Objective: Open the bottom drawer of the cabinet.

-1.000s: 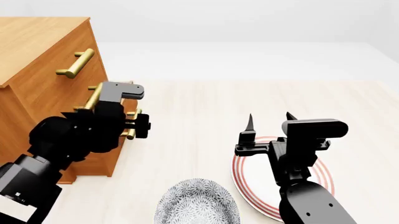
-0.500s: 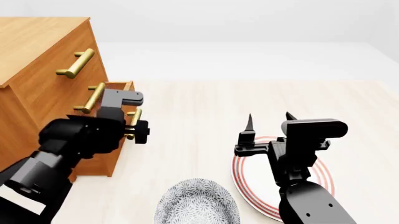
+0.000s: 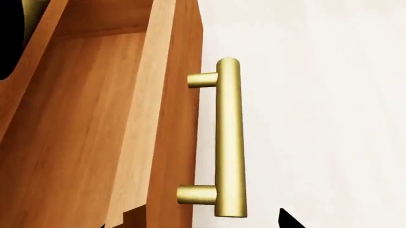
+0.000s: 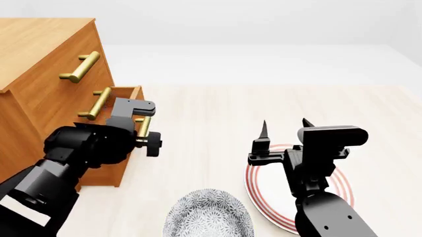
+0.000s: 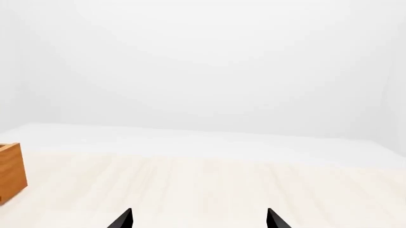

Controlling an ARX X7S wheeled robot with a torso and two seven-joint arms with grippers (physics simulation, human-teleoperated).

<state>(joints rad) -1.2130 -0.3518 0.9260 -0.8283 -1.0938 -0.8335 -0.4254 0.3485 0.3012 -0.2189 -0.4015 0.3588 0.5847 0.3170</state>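
With the bottom drawer (image 4: 125, 96) already jutting from the cabinet (image 4: 39, 64) at ten o'clock, the left gripper (image 4: 142, 136) sits at its handle (image 3: 228, 137); whether it's clamped, I can't tell. A straight outward pull would serve best. The right gripper (image 4: 285, 131) idles, spread.

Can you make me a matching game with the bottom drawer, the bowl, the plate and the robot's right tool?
Things:
1. bottom drawer
2. bowl
3. plate
4. right tool

Descriptions:
a. has red rings
b. pulled partly out of the cabinet
c. open, holding nothing
d. grey and white speckles

Pairs: 1-b, 2-d, 3-a, 4-c
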